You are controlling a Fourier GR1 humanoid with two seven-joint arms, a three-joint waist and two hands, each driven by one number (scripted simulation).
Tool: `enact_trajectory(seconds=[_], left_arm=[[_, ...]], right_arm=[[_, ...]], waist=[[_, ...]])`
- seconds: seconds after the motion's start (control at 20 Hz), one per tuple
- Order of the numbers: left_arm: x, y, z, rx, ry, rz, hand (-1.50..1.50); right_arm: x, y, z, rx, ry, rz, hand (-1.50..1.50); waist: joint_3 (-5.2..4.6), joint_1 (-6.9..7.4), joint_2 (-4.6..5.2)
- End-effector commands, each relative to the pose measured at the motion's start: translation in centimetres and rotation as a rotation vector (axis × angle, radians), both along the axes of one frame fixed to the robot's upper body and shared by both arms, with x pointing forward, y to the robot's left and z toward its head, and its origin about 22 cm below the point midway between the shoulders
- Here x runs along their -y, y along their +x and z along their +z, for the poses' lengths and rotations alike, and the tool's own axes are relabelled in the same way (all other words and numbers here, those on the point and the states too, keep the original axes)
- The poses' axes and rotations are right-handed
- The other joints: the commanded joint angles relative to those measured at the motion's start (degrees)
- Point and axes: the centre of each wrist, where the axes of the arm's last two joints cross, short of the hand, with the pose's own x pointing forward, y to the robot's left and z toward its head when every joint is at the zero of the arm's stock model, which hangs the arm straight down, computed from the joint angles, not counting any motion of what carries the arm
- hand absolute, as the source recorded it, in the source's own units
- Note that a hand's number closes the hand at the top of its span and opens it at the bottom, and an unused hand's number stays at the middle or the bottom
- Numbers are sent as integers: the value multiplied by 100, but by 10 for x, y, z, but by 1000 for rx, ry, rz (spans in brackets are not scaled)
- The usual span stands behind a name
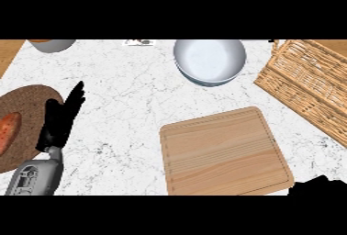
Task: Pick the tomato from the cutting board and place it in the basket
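Observation:
The wooden cutting board lies at the lower middle of the marble counter, and its top is bare. No tomato shows anywhere in the head view. The wicker basket stands at the right edge, set at an angle, and what shows of its inside holds nothing. My left hand rests open at the left with straight fingers pointing away from me, far from the board. Only a black part of my right hand shows at the lower right corner, just off the board's near right corner.
A white bowl stands behind the board at the top middle. A round brown plate with an orange vegetable sits at the left edge beside my left hand. A grey pot is at the top left.

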Motion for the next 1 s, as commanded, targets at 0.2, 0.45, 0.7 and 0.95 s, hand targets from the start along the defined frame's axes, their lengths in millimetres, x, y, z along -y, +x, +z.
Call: enact_trajectory(seconds=[0.2,0.45,0.7,0.95], left_arm=[[14,6,6,9,-1,-9,0],[12,3,7,4,3,-40,0],[18,0,5,-7,-7,-51,0],[22,12,14,-1,-2,-53,0]], right_arm=[[24,-14,91,54,155,-66,150],[37,4,135,32,189,-156,150],[62,23,205,118,169,-276,150],[81,43,239,214,-86,-448,150]], waist=[[-7,47,21],[-11,185,19],[-7,228,5],[6,317,68]])
